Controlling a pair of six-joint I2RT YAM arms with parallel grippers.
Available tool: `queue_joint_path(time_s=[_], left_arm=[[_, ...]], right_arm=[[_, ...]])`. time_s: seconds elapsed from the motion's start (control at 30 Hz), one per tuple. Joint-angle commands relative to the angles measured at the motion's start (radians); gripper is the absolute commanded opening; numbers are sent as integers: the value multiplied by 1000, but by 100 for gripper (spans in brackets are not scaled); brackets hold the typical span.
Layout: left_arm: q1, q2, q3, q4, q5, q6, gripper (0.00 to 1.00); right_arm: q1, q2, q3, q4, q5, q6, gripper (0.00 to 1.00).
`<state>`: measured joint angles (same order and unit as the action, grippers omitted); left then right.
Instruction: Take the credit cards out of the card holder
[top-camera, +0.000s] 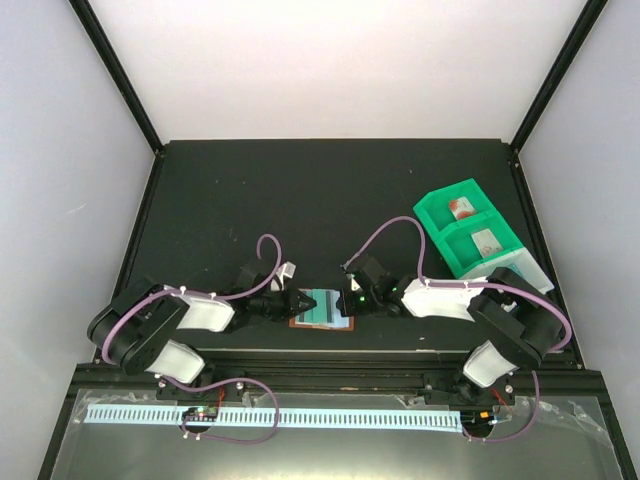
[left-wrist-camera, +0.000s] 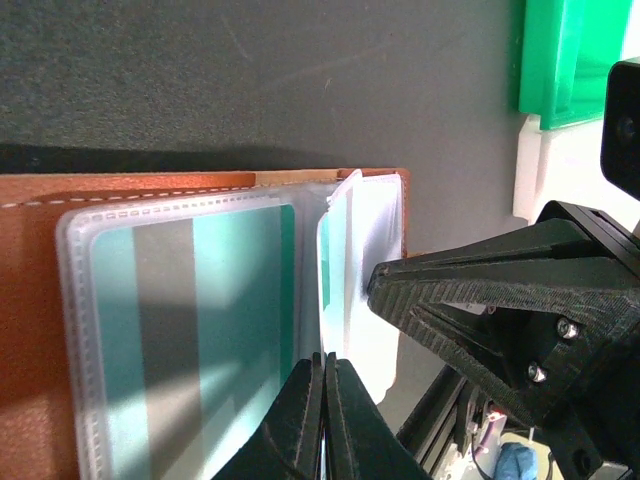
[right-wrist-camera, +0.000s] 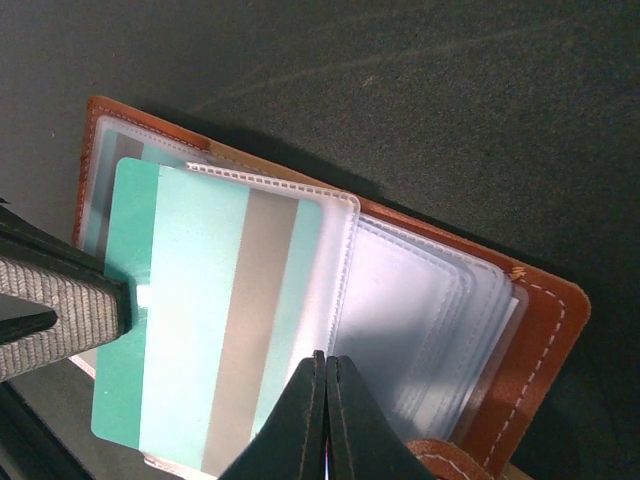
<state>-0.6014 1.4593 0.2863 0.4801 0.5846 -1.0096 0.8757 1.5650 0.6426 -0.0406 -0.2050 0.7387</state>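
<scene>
Two grippers crowd the card holder (top-camera: 322, 310) in the overhead view, so little more than a teal patch with a brown rim shows on the dark table (top-camera: 250, 200) near the front edge. The left gripper (top-camera: 292, 303) covers one side of it and the right gripper (top-camera: 345, 300) the other. Only the wrist cameras show it lying open, with clear plastic sleeves fanned over the leather (right-wrist-camera: 540, 340). The right wrist view shows a teal card (right-wrist-camera: 200, 300) with a grey stripe sticking partly out of its sleeve, its lower corner cut off by the frame. There the left gripper (right-wrist-camera: 118, 300) meets the card's edge; whether it actually nips it cannot be told. In the left wrist view its own fingers (left-wrist-camera: 322, 375) are pressed together at the sleeve's edge, hiding what lies between them. The right gripper (right-wrist-camera: 325, 370) is likewise clenched, its tips over the seam between the card's sleeve and the other sleeves. Only the overhead view shows inside the green tray (top-camera: 428, 228), far right, where a white card with a red mark (top-camera: 460, 207) and a greyish card (top-camera: 485, 241) lie in separate compartments, too small to read.
</scene>
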Motion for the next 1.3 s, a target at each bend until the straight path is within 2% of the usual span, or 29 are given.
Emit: queue_joint_path(time_s=[0.0,0.3,0.77,1.07,1.27], left_arm=[[19,-31,-18,-31,-8,37,2],[39,-43,-34,-42,25,44,2],[73,-170,-44,-182,-3,101,2],[75,-415,14,-418,-148,210,2],[54,-644,58,-499,-302,395,2]], right_arm=[[4,27,-23,-45,65,-9,4],[5,24,-21,-53,76,-13,4],[3,22,-5,-67,88,-23,3],[-1,-56,54,-149,84,-35,4],[-41,-197,134,-268,73,-12,11]])
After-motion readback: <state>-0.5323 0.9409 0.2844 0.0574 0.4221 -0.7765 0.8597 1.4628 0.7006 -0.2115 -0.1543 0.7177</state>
